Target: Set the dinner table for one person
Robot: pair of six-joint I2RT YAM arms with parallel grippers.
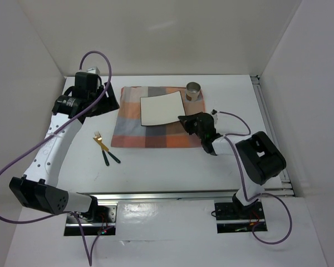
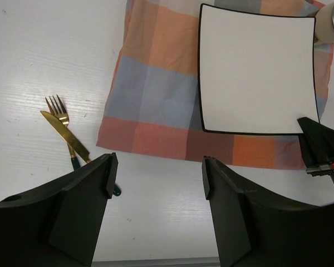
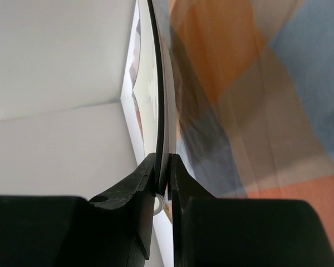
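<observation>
The white dinner table [image 1: 172, 167] carries an orange-and-blue checked cloth [image 1: 132, 132]. A white square plate [image 1: 161, 108] with a dark rim is held up above the cloth. My right gripper [image 1: 186, 120] is shut on the plate's near right corner. In the right wrist view the plate's thin edge [image 3: 163, 105] runs between the two jaws of the right gripper [image 3: 166, 167], over the cloth [image 3: 256, 111]. My left gripper [image 2: 158, 175] hangs open and empty above bare table, near the cloth's [image 2: 150, 94] left side and looking down on the plate [image 2: 256, 67].
A gold fork [image 2: 58, 107] and gold knife [image 2: 65, 135] with green handles lie crossed left of the cloth, shown from above as cutlery [image 1: 103, 146]. A metal cup [image 1: 194, 90] stands at the cloth's far right corner. Metal rails [image 1: 270, 128] edge the table; white walls enclose it.
</observation>
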